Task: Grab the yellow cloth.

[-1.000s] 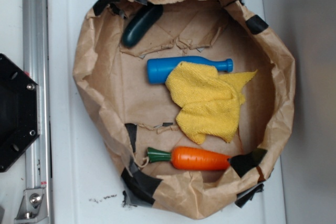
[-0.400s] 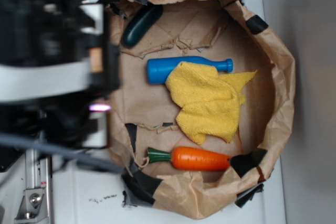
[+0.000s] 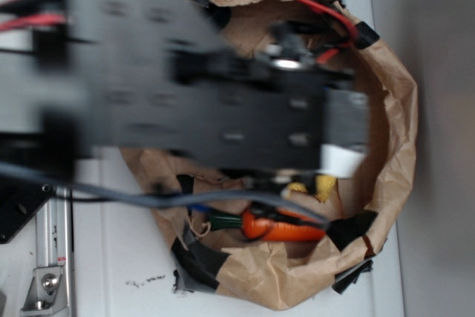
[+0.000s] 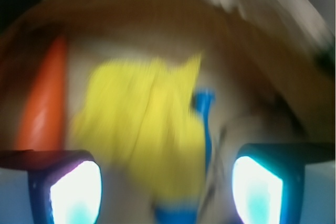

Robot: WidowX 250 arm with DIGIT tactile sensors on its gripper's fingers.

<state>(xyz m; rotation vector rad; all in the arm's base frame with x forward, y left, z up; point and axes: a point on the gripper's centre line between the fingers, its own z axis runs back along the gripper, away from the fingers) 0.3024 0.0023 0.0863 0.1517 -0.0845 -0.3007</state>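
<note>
Presently, yellow cloth (image 4: 144, 124) bright, crumpled, blurred, lying ahead between the fingers, gripper (image 4: 165, 190) spread wide, holding nothing, orange carrot (image 4: 44, 103) left of it.

The white table (image 3: 111, 257) carries 1 crumpled brown paper bag (image 3: 393, 109), rolled down into a bowl patched with black tape, whose rim curves around beyond the jaws, plus dark specks (image 3: 145, 282) beside it.

The blurred arm (image 3: 200, 102) fills the exterior frame's upper left and centre, hiding nearly all of the yellow cloth (image 3: 323, 185) and part of the carrot (image 3: 286, 228). The wrist view is motion-smeared; both fingertips (image 4: 71, 190) are cut off at the bottom edge.
</note>
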